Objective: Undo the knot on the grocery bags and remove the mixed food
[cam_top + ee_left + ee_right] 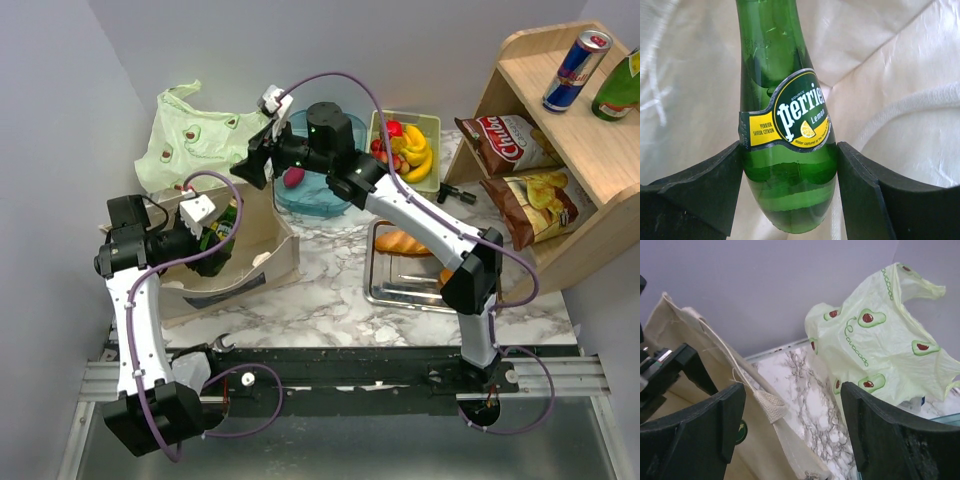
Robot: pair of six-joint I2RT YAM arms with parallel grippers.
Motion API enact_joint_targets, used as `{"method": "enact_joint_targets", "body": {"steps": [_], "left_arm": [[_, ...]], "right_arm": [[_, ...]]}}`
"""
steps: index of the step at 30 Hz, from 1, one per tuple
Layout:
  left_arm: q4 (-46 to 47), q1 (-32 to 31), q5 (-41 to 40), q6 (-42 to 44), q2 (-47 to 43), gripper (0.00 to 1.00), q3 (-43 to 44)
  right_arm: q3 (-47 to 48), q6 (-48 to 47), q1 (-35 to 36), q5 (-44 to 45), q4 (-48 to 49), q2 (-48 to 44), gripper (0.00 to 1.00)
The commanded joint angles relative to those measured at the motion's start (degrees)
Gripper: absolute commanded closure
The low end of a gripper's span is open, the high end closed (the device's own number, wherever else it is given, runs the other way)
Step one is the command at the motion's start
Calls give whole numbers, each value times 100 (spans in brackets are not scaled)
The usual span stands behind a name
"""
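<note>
While left gripper [790,150] clasps green bottle [775,50] inside beige tote [285,255] at frame left, right gripper [792,390] stands released.

My left claw [790,155] is closed on a green glass Perrier Lemon bottle [789,175]. One black finger [705,190] presses against each side, just under the yellow-and-black label [790,112]. The neck runs up out of the top of the picture. Behind it I see the creased beige inside of the canvas tote [690,75], with a pale woven strap [920,102] curving across on the right.
</note>
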Motion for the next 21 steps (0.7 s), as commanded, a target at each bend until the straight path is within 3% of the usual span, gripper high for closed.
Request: {"method": "enact_joint_targets", "body": {"steps": [1, 7, 11, 21], "left_arm": [[1349, 127, 1038, -1101, -218, 100, 85], [2510, 183, 1340, -2313, -623, 100, -152], [3299, 173, 1400, -3065, -852, 100, -328], [3836, 160, 1578, -3742, -1024, 100, -422]], "right_arm": [[132, 519, -67, -241, -73, -312, 16], [-251, 1262, -62, -999, 122, -673, 16], [-394, 1767, -59, -1398, 362, -653, 24], [-225, 2008, 35, -1831, 641, -443, 27]]}}
